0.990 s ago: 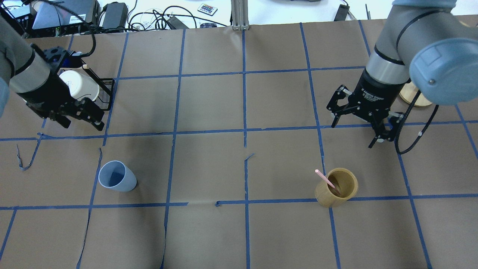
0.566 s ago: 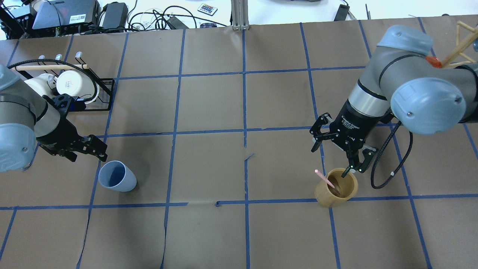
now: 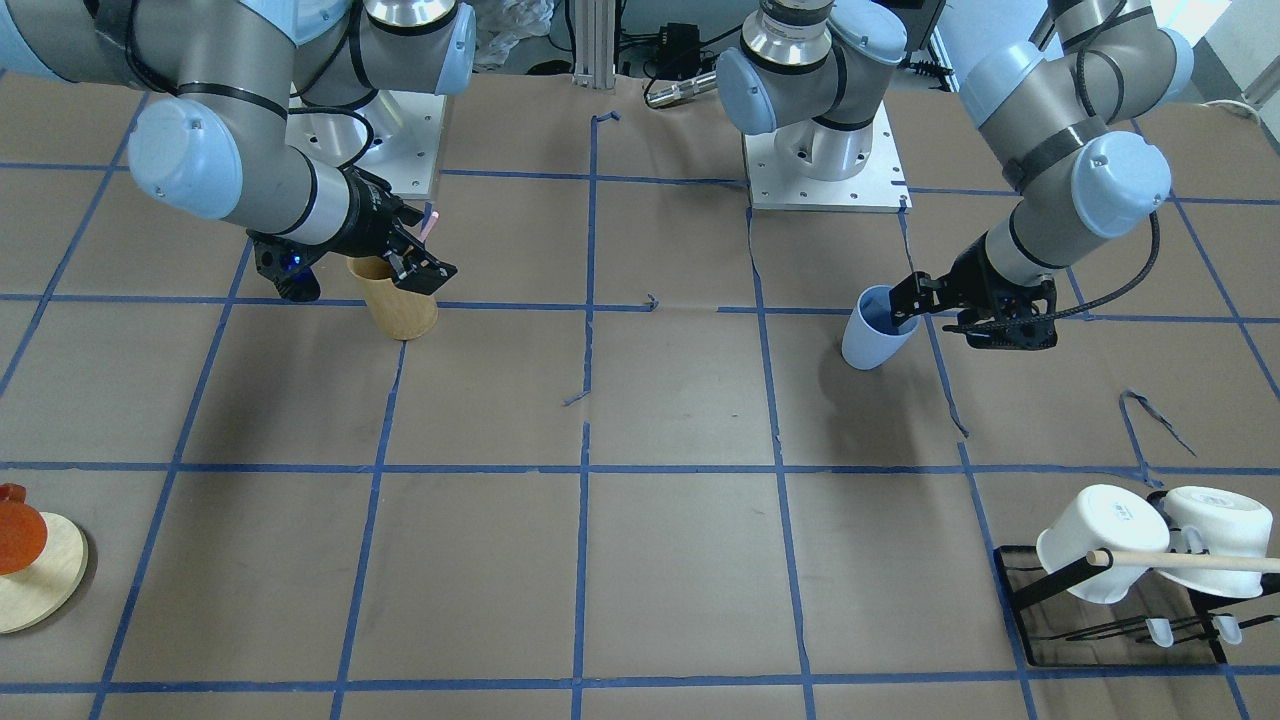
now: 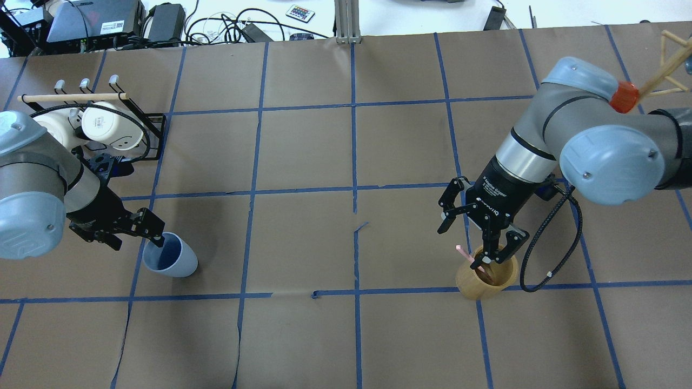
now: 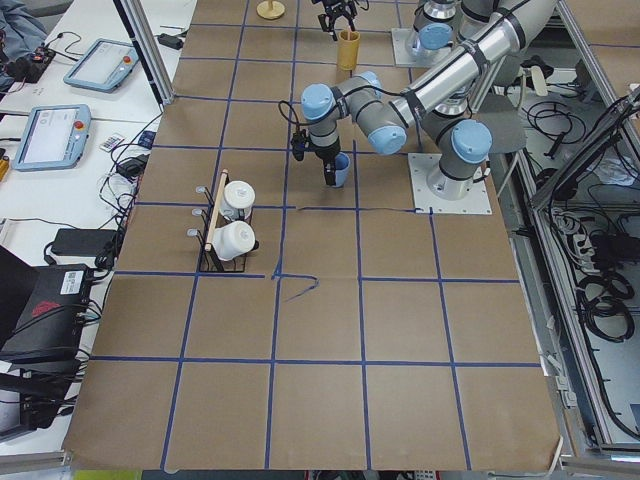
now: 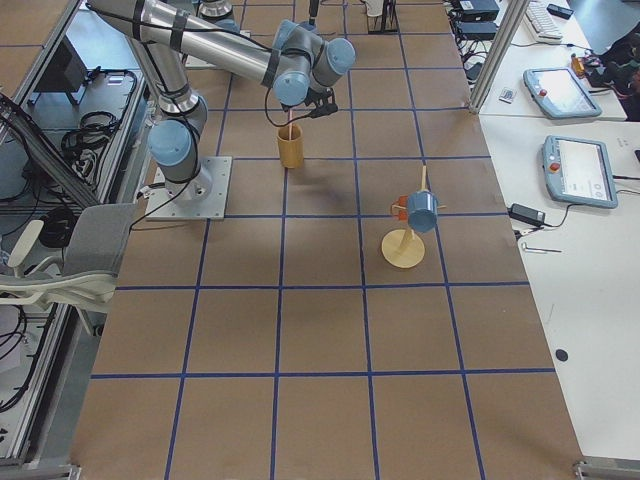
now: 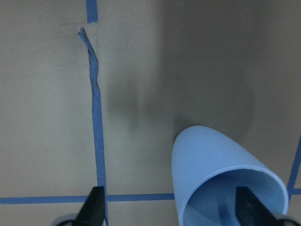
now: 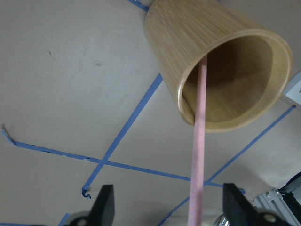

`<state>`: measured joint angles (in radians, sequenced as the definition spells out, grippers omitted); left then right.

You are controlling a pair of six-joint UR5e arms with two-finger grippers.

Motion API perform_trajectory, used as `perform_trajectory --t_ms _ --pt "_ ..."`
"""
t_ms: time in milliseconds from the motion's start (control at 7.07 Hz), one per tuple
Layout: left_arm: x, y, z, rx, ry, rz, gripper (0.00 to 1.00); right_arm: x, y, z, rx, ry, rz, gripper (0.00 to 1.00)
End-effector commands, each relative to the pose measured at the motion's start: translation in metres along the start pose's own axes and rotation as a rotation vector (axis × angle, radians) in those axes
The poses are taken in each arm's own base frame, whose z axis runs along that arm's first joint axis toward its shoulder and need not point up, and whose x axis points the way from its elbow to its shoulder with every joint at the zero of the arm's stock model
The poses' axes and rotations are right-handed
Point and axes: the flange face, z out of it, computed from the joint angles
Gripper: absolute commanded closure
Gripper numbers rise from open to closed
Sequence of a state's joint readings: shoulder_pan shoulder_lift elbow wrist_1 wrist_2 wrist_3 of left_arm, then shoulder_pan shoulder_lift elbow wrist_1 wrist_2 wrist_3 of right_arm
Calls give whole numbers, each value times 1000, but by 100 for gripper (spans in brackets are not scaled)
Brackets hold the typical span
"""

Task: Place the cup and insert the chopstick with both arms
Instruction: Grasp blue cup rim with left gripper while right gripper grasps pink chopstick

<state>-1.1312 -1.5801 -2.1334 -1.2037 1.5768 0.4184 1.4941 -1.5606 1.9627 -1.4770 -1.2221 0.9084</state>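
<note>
Bamboo cup (image 4: 476,286) stands at right, a pink chopstick (image 8: 200,141) leaning inside. The right gripper (image 4: 467,243) hangs over it, jaws apart around the stick. At left, the left gripper (image 4: 138,239), jaws apart, meets the blue cup's (image 4: 175,260) rim.

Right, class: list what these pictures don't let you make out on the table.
Pink chopstick: free end cut off by the right wrist view's bottom edge.
Bamboo cup: base cut off by that view's top edge.
Blue cup: near rim cut off by the left wrist view's bottom edge.
Orange object: cut off by the front view's left edge.
</note>
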Motion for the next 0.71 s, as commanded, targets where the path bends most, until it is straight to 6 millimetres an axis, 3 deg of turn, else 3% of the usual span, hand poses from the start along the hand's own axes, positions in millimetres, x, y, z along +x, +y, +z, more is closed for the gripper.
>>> perform_trajectory --t_ms 0,424,566 --pt "4 1 6 -13 14 4 100 3 2 2 -34 16 50 30" --pt "12 1 5 -12 20 33 100 5 4 3 -48 36 69 57" --pt "35 -1 -3 3 88 25 100 5 3 2 -50 37 72 80"
